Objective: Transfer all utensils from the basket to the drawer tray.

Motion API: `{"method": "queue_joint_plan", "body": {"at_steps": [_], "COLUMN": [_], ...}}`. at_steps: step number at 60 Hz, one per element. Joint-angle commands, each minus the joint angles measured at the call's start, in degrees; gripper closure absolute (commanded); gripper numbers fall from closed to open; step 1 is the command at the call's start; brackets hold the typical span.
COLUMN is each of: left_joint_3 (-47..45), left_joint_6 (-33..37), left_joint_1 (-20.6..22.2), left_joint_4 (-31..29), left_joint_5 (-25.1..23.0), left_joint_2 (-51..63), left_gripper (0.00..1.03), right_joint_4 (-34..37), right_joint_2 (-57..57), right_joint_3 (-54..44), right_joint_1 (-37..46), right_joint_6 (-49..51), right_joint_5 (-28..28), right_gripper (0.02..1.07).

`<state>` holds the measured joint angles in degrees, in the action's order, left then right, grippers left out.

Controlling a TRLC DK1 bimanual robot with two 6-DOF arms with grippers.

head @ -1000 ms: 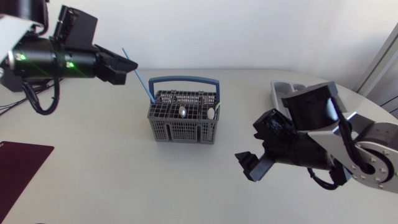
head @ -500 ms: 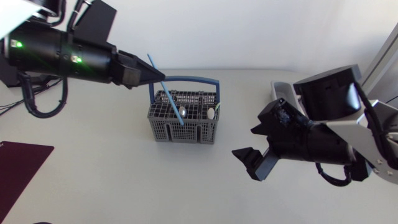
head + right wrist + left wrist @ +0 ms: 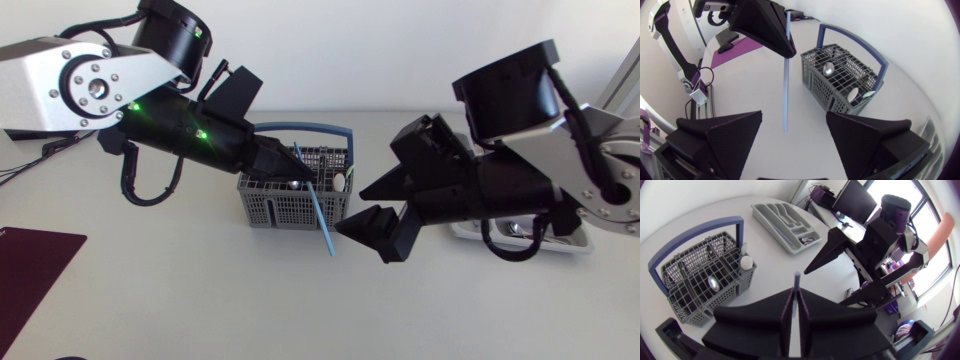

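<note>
**Desk:** What fills the white table (image 3: 150,300)?

**Field:** Your two arms meet over its middle. The left gripper (image 3: 288,172) hangs above the grey basket (image 3: 290,208) and is clamped tight on a thin blue utensil (image 3: 322,218). The right gripper (image 3: 352,210) is just beside the basket's right end, spread wide and holding nothing.

**Desk:** How much room is there to move?

**Field:** Bare tabletop lies in front of the basket and runs leftward to a dark red mat (image 3: 30,265) at the table's left edge. The drawer tray (image 3: 769,226) sits near the right edge, well apart from the basket. In the head view it is largely hidden under your right arm.

**Desk:** Which way does the utensil point?

**Field:** Its long axis stands nearly upright, leaning slightly. It is pinched partway down its length in the left fingers, and the free end hangs down in front of the basket's front wall. In the right wrist view that free end hangs ahead of the gap between the open right fingers and touches neither.

**Desk:** What is in the basket?

**Field:** A metal spoon (image 3: 297,183) and a white spoon (image 3: 340,183) stand in its compartments.
</note>
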<state>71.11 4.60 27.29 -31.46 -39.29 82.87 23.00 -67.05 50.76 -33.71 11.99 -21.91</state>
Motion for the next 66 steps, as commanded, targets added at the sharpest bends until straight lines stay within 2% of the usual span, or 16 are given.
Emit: {"method": "queue_joint_plan", "body": {"at_steps": [1, 24, 29, 47, 52, 60, 63, 66], "left_joint_3": [0.4, 1.7, 1.7, 1.7, 1.7, 1.7, 1.9, 2.4], "left_joint_6": [-1.1, -1.5, -1.8, -2.2, -2.4, -2.7, -2.7, -2.8], "left_joint_1": [0.7, 0.7, 0.8, 0.6, 0.5, 0.2, 0.1, -0.2], "left_joint_4": [0.1, 0.1, 0.1, 0.1, 0.1, 0.1, 0.0, 0.1], "left_joint_5": [-1.9, -4.0, -4.2, -5.3, -5.3, -5.3, -5.3, -5.3], "left_joint_2": [1.9, 3.3, 3.4, 3.4, 3.4, 3.4, 3.2, 3.0], "left_gripper": [1.0, 1.0, 1.0, 1.0, 1.0, 0.98, 0.91, 0.79], "right_joint_4": [0.9, -0.9, -1.9, -3.8, -3.8, -3.4, -2.8, -2.4], "right_joint_2": [-3.0, -7.7, -8.3, -9.2, -9.2, -9.0, -9.0, -9.1], "right_joint_3": [2.0, 2.9, 2.8, 2.5, 2.2, 1.8, 1.7, 1.7], "right_joint_1": [-0.7, -3.4, -3.7, -3.6, -3.6, -4.1, -4.5, -4.5], "right_joint_6": [-1.4, -1.4, -1.3, -1.3, -1.4, -1.2, -1.1, -0.9], "right_joint_5": [-0.9, -2.5, -2.5, -1.9, -2.0, -1.9, -2.0, -2.3], "right_gripper": [0.17, 0.5, 0.64, 0.96, 1.01, 1.01, 1.01, 1.01]}}
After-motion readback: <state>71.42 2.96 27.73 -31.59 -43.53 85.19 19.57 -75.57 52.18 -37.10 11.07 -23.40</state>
